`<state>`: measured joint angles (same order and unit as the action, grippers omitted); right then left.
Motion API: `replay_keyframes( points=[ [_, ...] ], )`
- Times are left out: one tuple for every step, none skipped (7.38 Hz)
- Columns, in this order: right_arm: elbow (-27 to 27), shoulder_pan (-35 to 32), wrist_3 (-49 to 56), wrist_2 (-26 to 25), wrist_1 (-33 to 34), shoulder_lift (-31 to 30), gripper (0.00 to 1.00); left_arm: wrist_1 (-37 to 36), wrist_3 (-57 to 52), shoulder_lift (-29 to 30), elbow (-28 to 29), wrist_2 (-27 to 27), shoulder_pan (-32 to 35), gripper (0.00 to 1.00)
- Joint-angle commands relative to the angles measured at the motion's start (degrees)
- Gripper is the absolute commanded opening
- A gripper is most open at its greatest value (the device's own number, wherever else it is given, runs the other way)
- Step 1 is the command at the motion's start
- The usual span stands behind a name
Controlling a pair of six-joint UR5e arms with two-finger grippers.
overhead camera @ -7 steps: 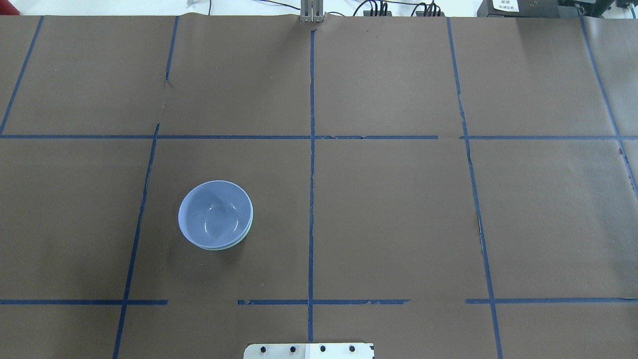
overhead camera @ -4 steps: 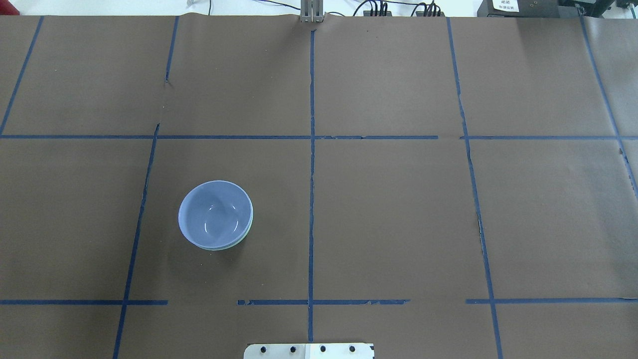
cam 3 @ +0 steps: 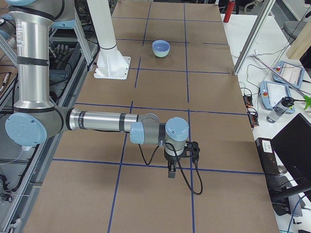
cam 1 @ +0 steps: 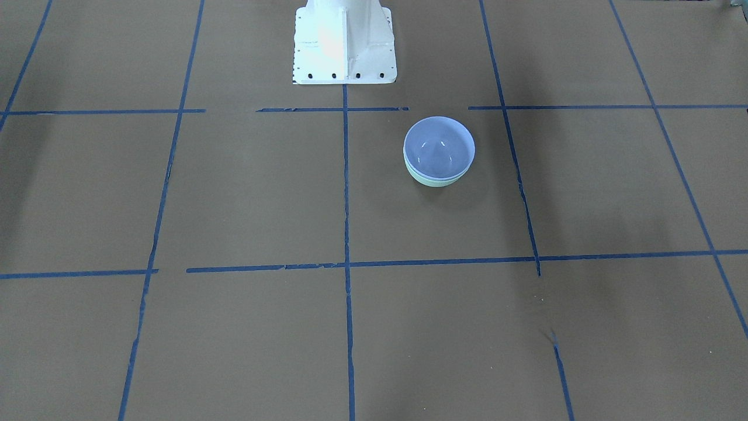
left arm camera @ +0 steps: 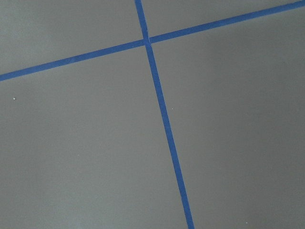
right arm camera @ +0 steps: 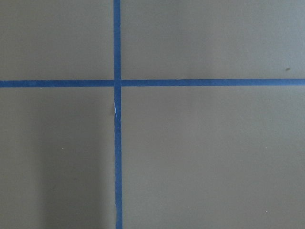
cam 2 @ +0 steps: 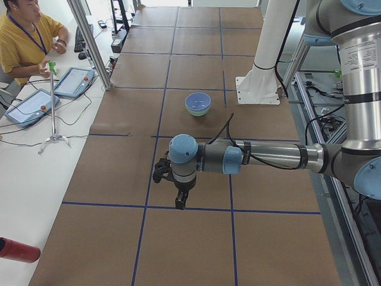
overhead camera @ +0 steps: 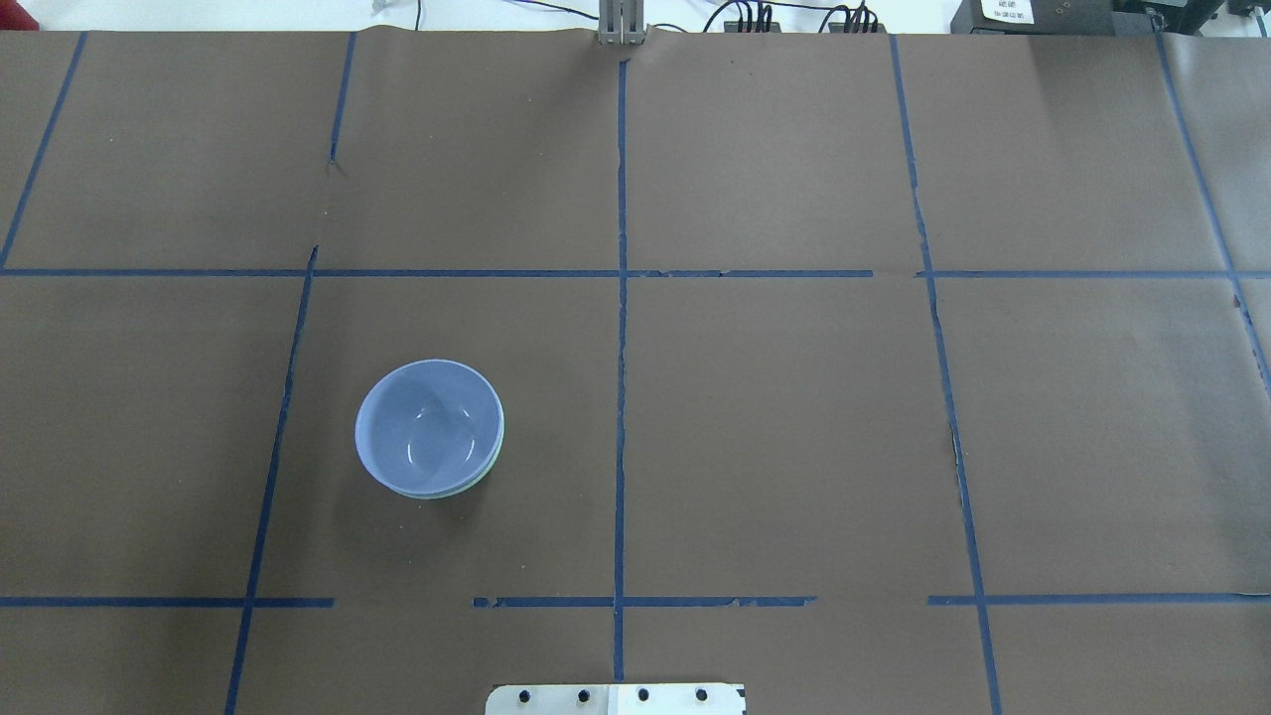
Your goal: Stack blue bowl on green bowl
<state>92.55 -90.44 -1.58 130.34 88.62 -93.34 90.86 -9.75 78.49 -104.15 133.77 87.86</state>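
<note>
The blue bowl (overhead camera: 427,425) sits nested inside the green bowl (overhead camera: 499,444), left of the table's centre line. Only a thin mint edge of the green bowl shows there. The front-facing view shows the blue bowl (cam 1: 438,146) on top and the green bowl (cam 1: 435,180) under it. Both grippers are far from the bowls. My left gripper (cam 2: 179,202) hangs over the table end in the exterior left view. My right gripper (cam 3: 171,171) hangs over the other end in the exterior right view. I cannot tell whether either is open or shut. Both wrist views show only brown paper and blue tape.
The white robot base (cam 1: 343,41) stands at the table's near edge, close to the bowls. An operator (cam 2: 24,36) sits by tablets (cam 2: 71,80) across the table. A metal post (cam 2: 89,42) stands at that edge. Blue tape lines grid the brown paper.
</note>
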Motion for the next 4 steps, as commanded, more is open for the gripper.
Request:
replay_keyframes(
  points=[
    [0.0, 0.0, 0.0, 0.0, -0.03, 0.0, 1.0, 0.11, -0.01, -0.18, 0.08, 0.0, 0.03, 1.0],
    [0.0, 0.0, 0.0, 0.0, -0.03, 0.0, 1.0, 0.11, -0.01, -0.18, -0.18, 0.0, 0.03, 1.0],
    [0.0, 0.0, 0.0, 0.0, -0.03, 0.0, 1.0, 0.11, -0.01, -0.18, -0.27, 0.0, 0.03, 1.0],
    [0.0, 0.0, 0.0, 0.0, 0.06, 0.0, 1.0, 0.11, -0.01, -0.18, -0.18, 0.0, 0.03, 1.0]
  ],
)
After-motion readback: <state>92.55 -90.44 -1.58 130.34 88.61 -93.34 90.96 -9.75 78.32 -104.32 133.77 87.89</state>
